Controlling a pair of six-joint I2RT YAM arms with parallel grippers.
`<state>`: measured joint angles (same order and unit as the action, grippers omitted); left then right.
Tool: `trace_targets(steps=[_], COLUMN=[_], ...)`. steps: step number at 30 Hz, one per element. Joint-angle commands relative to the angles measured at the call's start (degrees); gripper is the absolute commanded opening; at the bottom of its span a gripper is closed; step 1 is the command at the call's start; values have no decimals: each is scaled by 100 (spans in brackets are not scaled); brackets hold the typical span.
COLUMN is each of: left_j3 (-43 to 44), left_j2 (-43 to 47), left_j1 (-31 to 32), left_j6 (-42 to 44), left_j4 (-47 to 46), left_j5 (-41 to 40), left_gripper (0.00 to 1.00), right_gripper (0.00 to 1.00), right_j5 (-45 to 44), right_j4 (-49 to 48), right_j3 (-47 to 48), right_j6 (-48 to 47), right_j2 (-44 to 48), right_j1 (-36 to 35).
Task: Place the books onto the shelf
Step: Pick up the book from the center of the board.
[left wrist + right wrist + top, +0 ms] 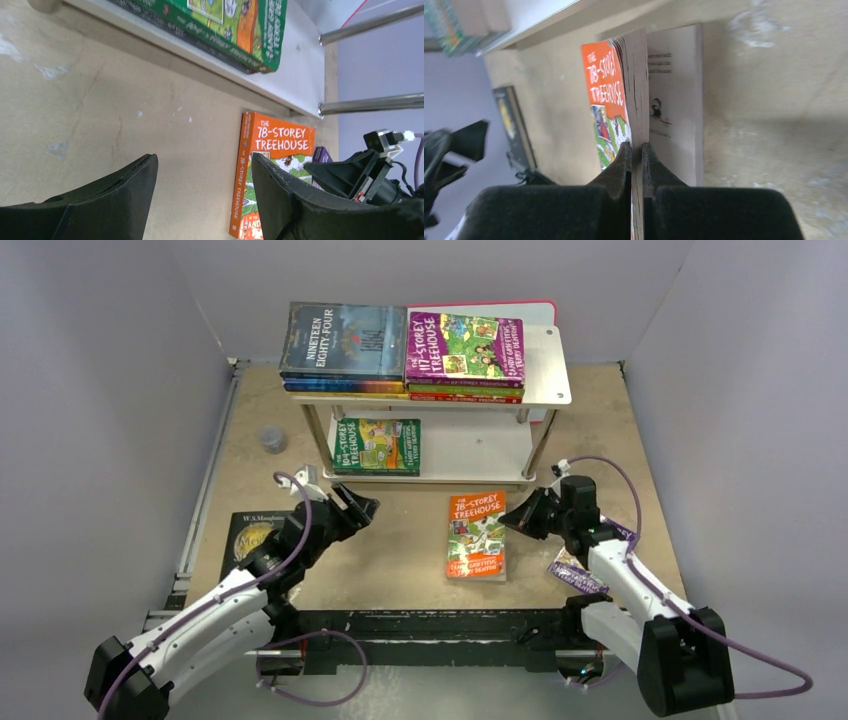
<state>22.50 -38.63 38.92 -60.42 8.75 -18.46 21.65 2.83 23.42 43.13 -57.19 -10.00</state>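
The shelf (546, 366) holds two stacks of books on its top board, "Nineteen Eighty-Four" (344, 340) and a purple Treehouse title (466, 345) uppermost. A green Treehouse book (377, 446) lies on the lower board. The orange "78-Storey Treehouse" (477, 535) lies on the table. My right gripper (636, 146) is shut on its right edge, pinching the cover and a block of pages (636, 80); the last leaves lie flat beneath. My left gripper (202, 160) hangs open and empty above bare table, left of that book (272, 150). A black Maugham book (248, 538) lies partly under the left arm.
A purple book (575, 576) lies under the right arm. A small grey cup (271, 440) stands left of the shelf. A pink-edged white board (538, 307) stands behind it. Thin metal legs (372, 102) hold up the rack. Grey walls close in three sides.
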Motion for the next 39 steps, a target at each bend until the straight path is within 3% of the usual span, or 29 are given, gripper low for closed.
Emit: trace_targets(steps=[1, 6, 11, 12, 15, 18, 21, 27, 29, 30, 35, 36, 39], left_j3=[-319, -736, -664, -686, -678, -516, -224, 347, 452, 508, 700, 690, 619], left_j2=[-357, -992, -1872, -2028, -2348, -2431, -2619, -3071, -3080, -3080, -3162, -3160, -3107], left_j1=[-6, -4, 15, 36, 101, 105, 105, 103, 99, 99, 91, 93, 98], left_j6=[-329, -578, -586, -642, -791, -875, -938, -1111, -1121, -1098, -952, -937, -908], left_j4=[-1140, -2142, -2704, -2882, -3224, -3114, -2835, -2322, -2216, -2171, -1975, -1986, -2167], left_j5=[800, 1277, 1521, 1535, 1481, 1330, 1303, 1480, 1421, 1373, 1226, 1182, 1127], left_gripper=[68, 68, 68, 67, 66, 66, 66, 66, 66, 66, 66, 66, 66], right_gripper=[0, 0, 1, 9, 50, 69, 75, 77, 73, 65, 8, 0, 0], right_j5=[1249, 1538, 400, 222, -400, -594, -596, -478, -287, -244, -170, -159, -80], right_j4=[-1139, -1690, -741, -585, -139, 70, 50, -208, -256, -257, -127, -46, 78], right_j3=[-256, -504, -269, -234, -206, -204, -276, -214, -178, -146, -91, -92, -46], right_j6=[223, 475, -345, -467, -623, -744, -886, -1024, -1042, -1040, -952, -906, -695], right_j2=[469, 687, 340, 295, 419, 478, 302, -260, -396, -440, -331, -204, 406], right_j1=[-26, -23, -37, -59, -134, -265, -392, -788, -810, -813, -811, -812, -805])
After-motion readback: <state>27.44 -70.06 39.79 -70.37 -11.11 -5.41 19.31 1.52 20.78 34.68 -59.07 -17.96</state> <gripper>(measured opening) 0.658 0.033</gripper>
